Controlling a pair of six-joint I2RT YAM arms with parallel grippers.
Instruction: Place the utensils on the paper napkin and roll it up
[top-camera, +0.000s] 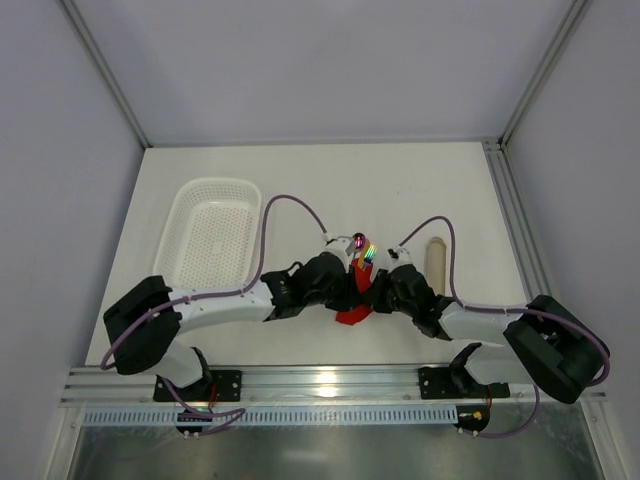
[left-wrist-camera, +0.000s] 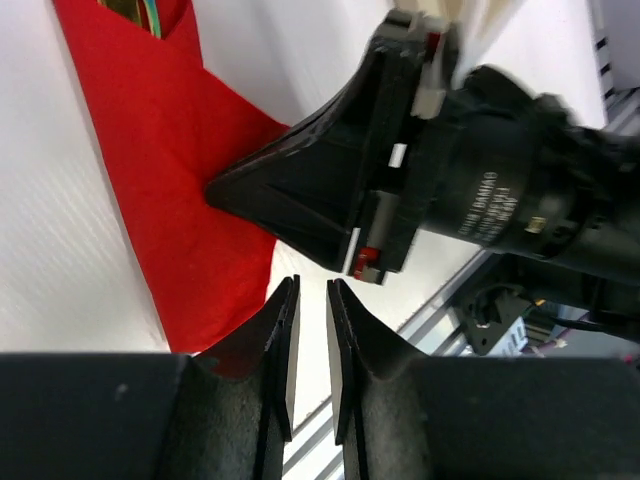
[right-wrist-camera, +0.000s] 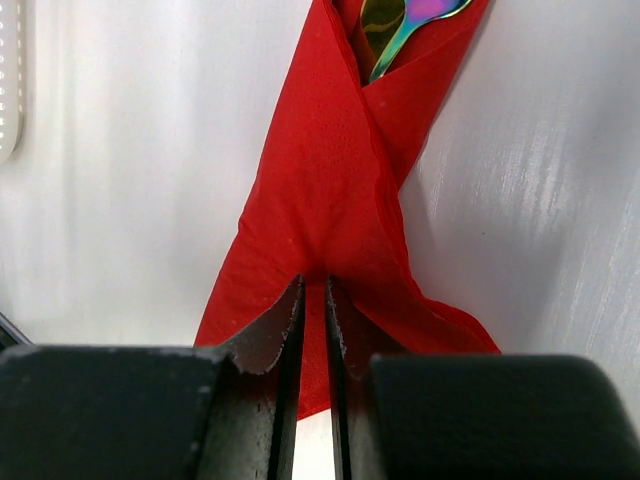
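One white perforated basket (top-camera: 213, 235) sits at the upper left of the overhead view, on the pale bench (top-camera: 300, 180), well apart from everything else.

Right of it, near mid-frame, the left tool (left-wrist-camera: 310, 285) points toward the paper napkin (right-wrist-camera: 330, 200). In its own wrist view the two dark fingers (left-wrist-camera: 275, 350) rise from the bottom edge almost together. Only pale bench shows through the thin slit between them, so this tool grips nothing. One finger overlaps the napkin's lower corner; whether it touches the paper is unclear.

The bright red napkin lies at the centre of the overhead view. It is folded into a narrow wrap whose flaps cross over each other, and it spreads wider toward the bottom of the frame. The utensils (right-wrist-camera: 384, 22) lie inside it. Only their iridescent ends poke out of the upper opening: a yellow-green end and a pink-purple spoon bowl.

Just right of the napkin, the right tool (right-wrist-camera: 312, 290) is nearly closed. Red paper fills the upper part of its slit, and the creases gather at its tips, so it pinches the napkin.

Further right, a beige oblong tray (top-camera: 435, 262) lies on the bench.
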